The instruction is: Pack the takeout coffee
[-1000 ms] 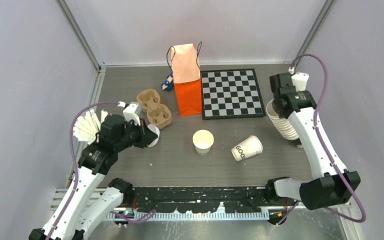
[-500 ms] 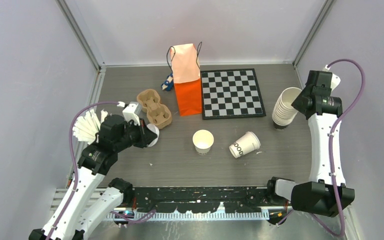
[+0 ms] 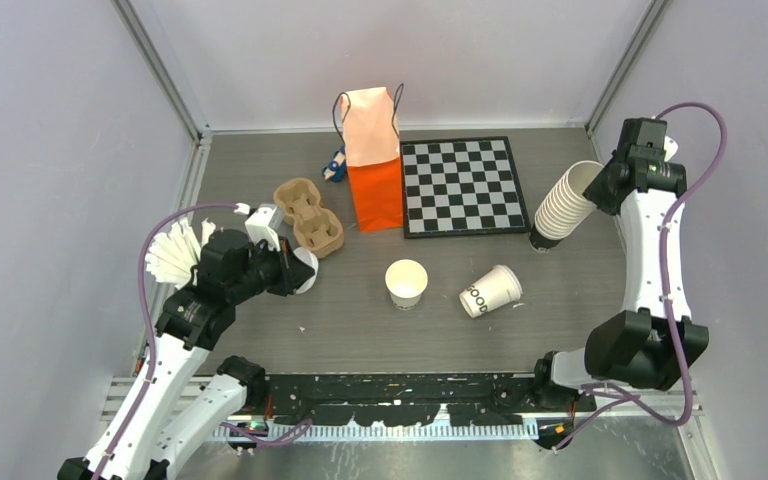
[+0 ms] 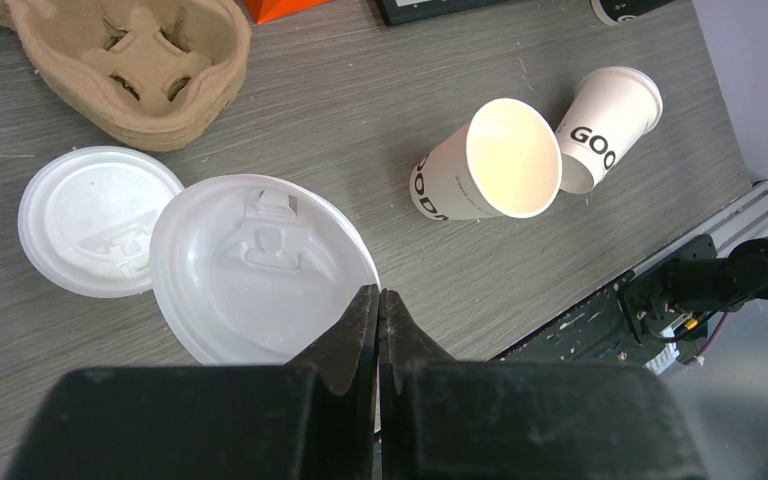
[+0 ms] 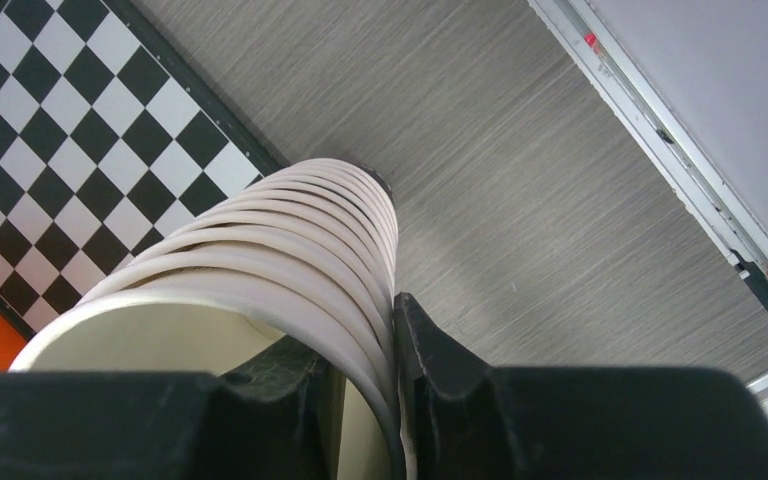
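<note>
One lidded takeout coffee shows in view. My left gripper (image 3: 295,272) (image 4: 380,296) is shut on the edge of a loose white sip lid (image 4: 260,265), held well above the table, with a second lid (image 4: 95,235) below. A lidless white cup (image 3: 406,282) stands upright mid-table. The lidded cup (image 3: 490,291) lies on its side to its right. My right gripper (image 3: 605,185) (image 5: 370,340) grips the rim of a tall stack of white cups (image 3: 563,205) (image 5: 290,240), one finger inside the top cup. The stack leans right. The orange paper bag (image 3: 373,160) stands at the back.
A brown pulp cup carrier (image 3: 308,215) sits left of the bag. A chessboard (image 3: 463,186) lies to the bag's right, and the stack's foot rests by its near right corner. A fan of white pieces (image 3: 172,255) lies at the left edge. A small blue object (image 3: 336,165) sits behind the carrier.
My right arm swung slightly back with the cup stack, which now leans right. The cup on its side rolled slightly left. The left arm stayed put.
</note>
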`<move>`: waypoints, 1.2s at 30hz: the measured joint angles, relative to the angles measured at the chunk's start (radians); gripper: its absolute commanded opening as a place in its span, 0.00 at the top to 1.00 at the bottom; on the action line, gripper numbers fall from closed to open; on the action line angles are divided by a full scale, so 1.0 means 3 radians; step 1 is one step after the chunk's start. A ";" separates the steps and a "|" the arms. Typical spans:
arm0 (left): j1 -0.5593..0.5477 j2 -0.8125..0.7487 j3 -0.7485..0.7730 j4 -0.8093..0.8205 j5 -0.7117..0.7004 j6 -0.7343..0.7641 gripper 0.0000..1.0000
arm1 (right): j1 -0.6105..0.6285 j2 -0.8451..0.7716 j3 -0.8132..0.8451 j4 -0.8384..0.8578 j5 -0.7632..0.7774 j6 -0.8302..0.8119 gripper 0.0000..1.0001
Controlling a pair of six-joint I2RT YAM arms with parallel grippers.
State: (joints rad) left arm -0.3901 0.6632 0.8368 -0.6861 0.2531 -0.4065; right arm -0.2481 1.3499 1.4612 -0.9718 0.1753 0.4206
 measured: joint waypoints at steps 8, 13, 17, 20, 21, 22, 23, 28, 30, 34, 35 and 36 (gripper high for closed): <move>0.0000 0.0000 0.0000 0.0000 -0.0022 0.0001 1.00 | 0.0000 0.0444 0.0463 -0.0158 0.0048 -0.0011 0.61; 0.0000 0.0000 0.0000 0.0000 -0.0033 0.0003 1.00 | 0.0000 0.0557 0.0703 -0.0351 0.0107 -0.0029 0.39; 0.0000 -0.0001 0.0000 0.0000 -0.0036 0.0003 1.00 | 0.0000 0.0579 0.1030 -0.0523 0.0121 -0.0062 0.26; 0.0000 -0.0006 0.0000 0.0000 -0.0037 0.0003 1.00 | 0.0000 0.0558 0.1270 -0.0628 0.0099 -0.0072 0.23; 0.0000 -0.0010 0.0000 0.0000 -0.0037 0.0004 1.00 | 0.0000 0.0535 0.1308 -0.0650 0.0078 -0.0072 0.23; 0.0000 -0.0014 0.0000 0.0000 -0.0037 0.0004 1.00 | 0.0000 0.0511 0.1324 -0.0673 0.0061 -0.0072 0.23; 0.0000 -0.0018 0.0000 0.0000 -0.0037 0.0004 1.00 | 0.0001 0.0476 0.1325 -0.0701 0.0027 -0.0071 0.23; 0.0000 -0.0023 -0.0001 0.0001 -0.0022 0.0010 1.00 | 0.0155 0.0065 0.1116 -0.0774 -0.0113 -0.0006 0.23; 0.0000 -0.0020 -0.0008 0.0004 0.0022 0.0010 1.00 | 0.0394 -0.0181 0.0946 -0.0782 -0.0116 0.0036 0.24; 0.0000 0.0004 -0.0038 0.0074 0.0251 -0.0025 1.00 | 0.1114 -0.0601 0.0557 -0.0748 -0.0161 0.0168 0.25; 0.0000 0.0010 -0.0057 0.0131 0.0357 -0.0050 1.00 | 0.1242 -0.0680 0.0436 -0.0707 -0.0214 0.0193 0.25; 0.0000 0.0019 -0.0081 0.0198 0.0482 -0.0099 1.00 | 0.1401 -0.0813 0.0203 -0.0581 -0.0334 0.0238 0.25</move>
State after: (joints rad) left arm -0.3901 0.6689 0.8124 -0.6266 0.3977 -0.4362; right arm 0.1722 1.1061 1.5223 -1.1461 0.0750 0.4919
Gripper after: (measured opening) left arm 0.009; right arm 0.748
